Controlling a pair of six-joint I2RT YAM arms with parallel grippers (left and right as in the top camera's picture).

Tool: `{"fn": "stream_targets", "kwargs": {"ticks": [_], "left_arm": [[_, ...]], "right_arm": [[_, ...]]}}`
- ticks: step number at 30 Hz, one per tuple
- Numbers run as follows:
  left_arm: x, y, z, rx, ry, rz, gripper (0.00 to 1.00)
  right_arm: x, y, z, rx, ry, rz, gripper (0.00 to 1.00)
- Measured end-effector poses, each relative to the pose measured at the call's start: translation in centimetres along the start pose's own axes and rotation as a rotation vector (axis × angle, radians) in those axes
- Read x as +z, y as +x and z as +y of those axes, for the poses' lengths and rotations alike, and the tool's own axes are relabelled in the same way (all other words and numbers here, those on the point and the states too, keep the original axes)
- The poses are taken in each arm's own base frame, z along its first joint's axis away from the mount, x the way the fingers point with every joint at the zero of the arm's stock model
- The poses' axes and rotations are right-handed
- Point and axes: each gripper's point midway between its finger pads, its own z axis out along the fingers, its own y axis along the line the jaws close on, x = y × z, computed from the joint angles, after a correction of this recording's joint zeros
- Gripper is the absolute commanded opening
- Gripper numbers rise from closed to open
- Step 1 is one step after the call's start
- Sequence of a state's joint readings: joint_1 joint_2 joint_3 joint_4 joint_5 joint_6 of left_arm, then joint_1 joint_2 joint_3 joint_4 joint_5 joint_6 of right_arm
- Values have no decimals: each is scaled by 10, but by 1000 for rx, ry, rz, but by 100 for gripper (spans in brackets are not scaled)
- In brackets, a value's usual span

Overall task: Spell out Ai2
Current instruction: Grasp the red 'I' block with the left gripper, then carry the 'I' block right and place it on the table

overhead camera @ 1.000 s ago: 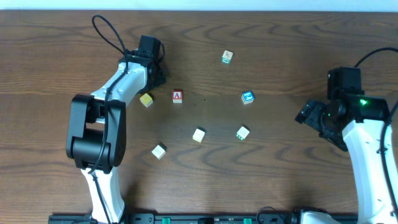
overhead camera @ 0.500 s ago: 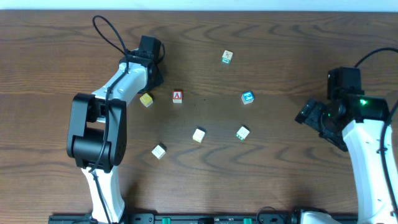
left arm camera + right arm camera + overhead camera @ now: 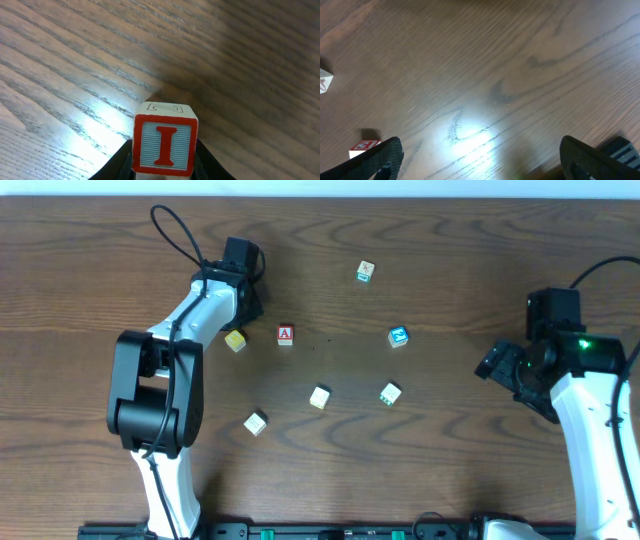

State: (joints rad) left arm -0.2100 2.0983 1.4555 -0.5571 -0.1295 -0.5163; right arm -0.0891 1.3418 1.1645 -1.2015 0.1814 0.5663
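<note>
I cube (image 3: 164, 146) base cut off, in left gripper (image 3: 164, 167)

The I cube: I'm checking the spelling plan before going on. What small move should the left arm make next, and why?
Probably carry the I cube to the table just right of the A cube. The left gripper is shut on it, A lies close by, and the 2 cube sits farther right, leaving a gap between them.
</note>
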Motion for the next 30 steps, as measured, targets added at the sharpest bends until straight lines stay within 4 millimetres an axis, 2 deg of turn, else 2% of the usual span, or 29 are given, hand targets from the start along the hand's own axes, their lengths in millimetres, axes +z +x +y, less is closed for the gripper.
{"fn": "stream_targets", "kwargs": {"ticks": [2, 6, 13, 16, 19, 21, 26, 30], "left_arm": [[-3, 5, -3, 32, 0, 13, 18], [-12, 18, -17, 104, 19, 32, 18], [-55, 28, -58, 233, 102, -36, 20], [-69, 40, -71, 281, 121, -40, 20], [-72, 55, -78, 324, 118, -19, 20], [-74, 63, -85, 347, 127, -13, 25], [-84, 94, -113, 417, 170, 2, 26], [-88, 102, -123, 412, 188, -4, 29]], "right_arm": [[0, -1, 0, 0, 1, -3, 99], [0, -2, 1, 1, -2, -7, 99], [0, -2, 0, 2, 0, -11, 99], [0, -3, 0, 2, 4, -14, 99], [0, -3, -1, 2, 6, -15, 99], [0, -3, -1, 2, 7, -15, 99], [0, -3, -1, 2, 9, -16, 99], [0, 0, -4, -2, 19, -1, 99]]}}
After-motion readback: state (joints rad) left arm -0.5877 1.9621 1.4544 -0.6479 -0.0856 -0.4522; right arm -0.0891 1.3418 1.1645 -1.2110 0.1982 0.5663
